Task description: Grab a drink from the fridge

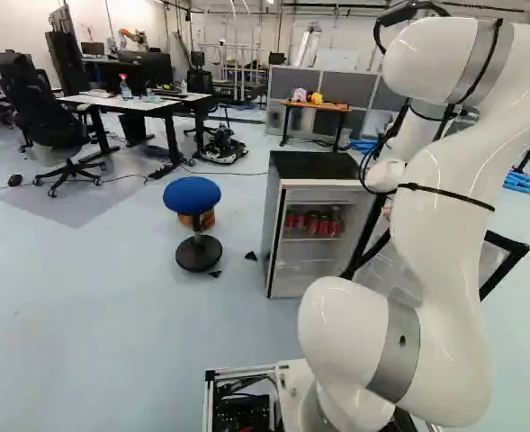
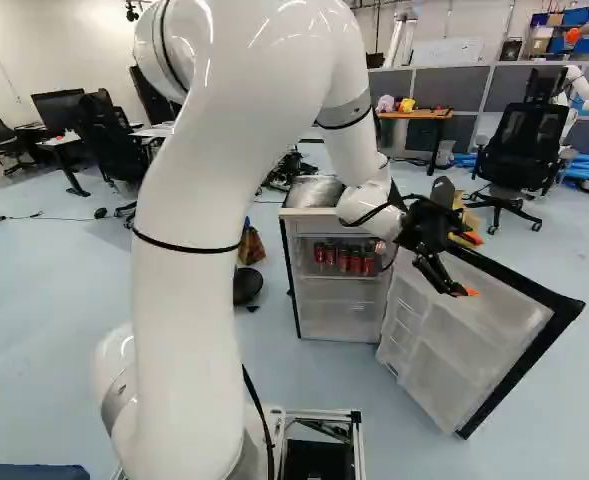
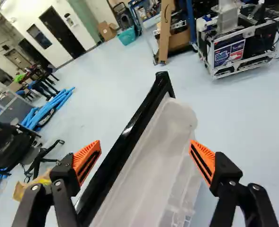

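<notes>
End effector (image 3: pixel 145 156) spread open by the swung-out fridge door (image 2: pixel 456 335). Opening looks done; next, you clear door, reach for red cans (image 2: pixel 344 260).

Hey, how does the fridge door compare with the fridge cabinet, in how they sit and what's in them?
The fridge door is swung wide open, angled out to the side, while the fridge cabinet stands upright behind it. The cabinet has red cans on a shelf; no cans show in the door's bins. The door lies below the open gripper; the cabinet doesn't. Both have pale insides.
</notes>
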